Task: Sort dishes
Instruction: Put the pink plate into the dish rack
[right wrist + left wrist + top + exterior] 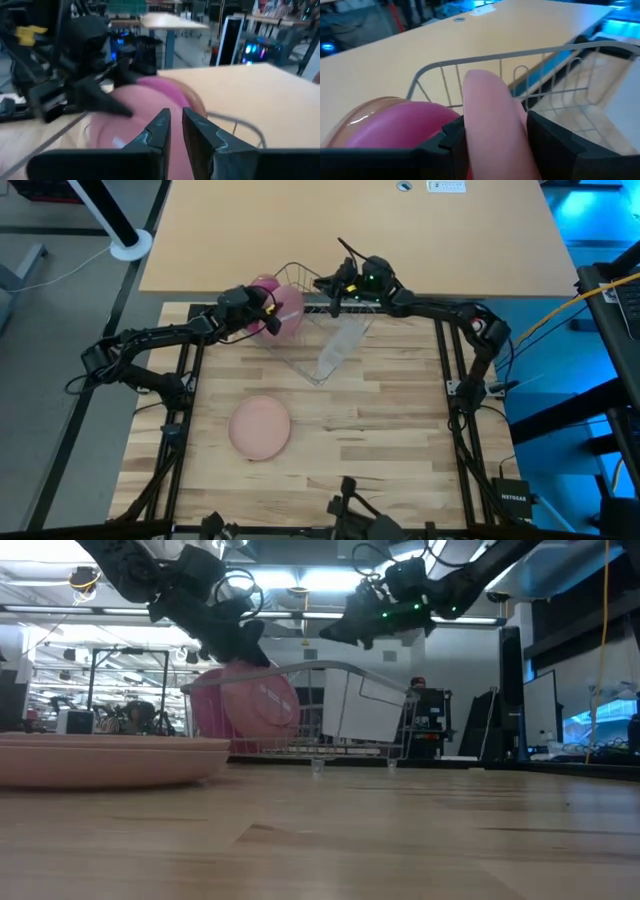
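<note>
High view, left gripper [268, 315]: at approx 11 o'clock of the wooden table [400, 440], jaws clamped on a pale pink plate [285, 312] held on edge at the wire rack [315, 330].
High view, magenta plate [263, 286]: on edge just behind the held plate, at rack's 10 o'clock corner.
High view, second pale pink plate [261, 427]: lies flat on table at approx 7 o'clock, well apart from rack.
High view, right gripper [325, 285]: over rack's far rim at 12 o'clock; jaws part open, nothing held.
High view, translucent cup [338, 345]: lying in rack.
Low view: flat plate [110, 758] in foreground at 9 o'clock; held plate [262, 705] upright in rack [330, 705] under left gripper [235, 645]; right gripper [345, 632] above rack rim.
Left wrist view: jaws either side of pale plate's [492, 125] rim, touching it; magenta plate [400, 125] beside, tan-orange plate [367, 110] behind it; rack wires [520, 55] beyond.
Right wrist view: own fingers [159, 131] nearly together, empty; left gripper [107, 102] on pink plates [150, 107].
</note>
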Controlling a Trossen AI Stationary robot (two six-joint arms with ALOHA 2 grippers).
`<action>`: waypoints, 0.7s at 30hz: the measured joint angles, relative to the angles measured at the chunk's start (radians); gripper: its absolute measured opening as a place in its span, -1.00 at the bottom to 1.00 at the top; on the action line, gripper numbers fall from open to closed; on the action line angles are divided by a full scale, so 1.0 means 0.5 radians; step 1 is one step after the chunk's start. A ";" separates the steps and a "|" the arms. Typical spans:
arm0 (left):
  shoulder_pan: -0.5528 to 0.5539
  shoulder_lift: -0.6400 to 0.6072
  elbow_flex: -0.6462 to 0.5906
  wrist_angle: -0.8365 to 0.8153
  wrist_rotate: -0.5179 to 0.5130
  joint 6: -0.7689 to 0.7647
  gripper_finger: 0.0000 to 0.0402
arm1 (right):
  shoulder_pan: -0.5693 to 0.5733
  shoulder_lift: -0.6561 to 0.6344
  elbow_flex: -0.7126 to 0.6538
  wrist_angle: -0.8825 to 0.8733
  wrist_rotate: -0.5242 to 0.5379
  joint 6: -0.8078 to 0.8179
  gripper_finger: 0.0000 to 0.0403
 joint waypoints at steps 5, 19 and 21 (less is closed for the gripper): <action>-0.060 0.002 -0.002 -0.009 0.131 -0.005 -0.16 | 0.005 0.109 0.000 0.105 0.018 0.003 -0.74; -0.263 0.000 0.000 -0.168 0.230 -0.003 -0.16 | 0.132 0.229 -0.001 0.125 -0.005 -0.038 -0.74; -0.264 0.000 -0.001 -0.134 0.228 -0.028 -0.16 | 0.158 0.226 0.000 0.166 0.003 -0.044 -0.74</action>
